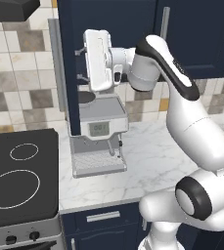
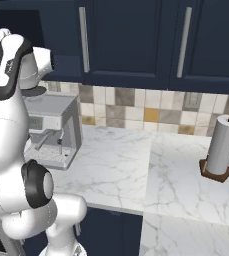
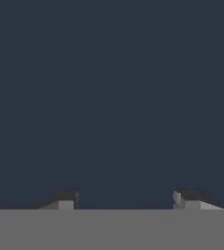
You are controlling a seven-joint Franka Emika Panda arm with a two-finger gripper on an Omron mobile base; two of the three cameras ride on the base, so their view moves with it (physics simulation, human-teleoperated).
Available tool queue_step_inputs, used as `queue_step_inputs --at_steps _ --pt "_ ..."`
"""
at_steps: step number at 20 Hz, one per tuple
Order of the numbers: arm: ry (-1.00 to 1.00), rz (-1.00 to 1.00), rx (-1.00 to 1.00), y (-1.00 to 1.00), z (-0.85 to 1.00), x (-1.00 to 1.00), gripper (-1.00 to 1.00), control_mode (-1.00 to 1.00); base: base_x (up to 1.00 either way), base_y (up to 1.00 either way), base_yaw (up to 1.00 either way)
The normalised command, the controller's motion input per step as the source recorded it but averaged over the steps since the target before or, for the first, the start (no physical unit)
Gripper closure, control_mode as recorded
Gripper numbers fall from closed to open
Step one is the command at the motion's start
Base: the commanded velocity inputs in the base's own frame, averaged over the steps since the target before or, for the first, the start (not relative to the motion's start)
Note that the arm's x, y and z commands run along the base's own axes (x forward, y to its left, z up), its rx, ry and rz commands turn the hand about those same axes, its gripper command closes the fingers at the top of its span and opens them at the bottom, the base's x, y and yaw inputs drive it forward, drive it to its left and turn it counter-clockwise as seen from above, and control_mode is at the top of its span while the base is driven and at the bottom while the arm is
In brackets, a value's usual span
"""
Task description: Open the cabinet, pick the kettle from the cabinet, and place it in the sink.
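White marble counter runs under the navy wall cabinet [image 1: 113, 29], with a grey coffee machine [image 1: 100, 139] standing on it beside a black cooktop [image 1: 18, 178], and a paper towel holder [image 2: 220, 150] far to the right. At the cabinet's left edge the gripper [image 3: 124, 200] faces plain navy surface, its two tips standing apart with nothing between them. I cannot see the kettle or the sink. The door is probably stiff and smooth, so the long silver bar handle [image 2: 83, 39] seems the best place to hold it.
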Motion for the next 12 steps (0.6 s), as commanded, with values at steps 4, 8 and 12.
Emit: queue_step_inputs --at_steps 4,8,12 --pt "0.10 0.00 -0.05 -0.01 -0.09 0.02 -1.00 -1.00 0.00 0.00 0.00" --pt "0.06 0.00 -0.06 -0.23 -0.02 -0.03 -1.00 -1.00 0.00 0.00 0.00" --pt "0.03 0.00 0.00 -0.37 0.01 -0.13 -1.00 -1.00 0.00 0.00 0.00"
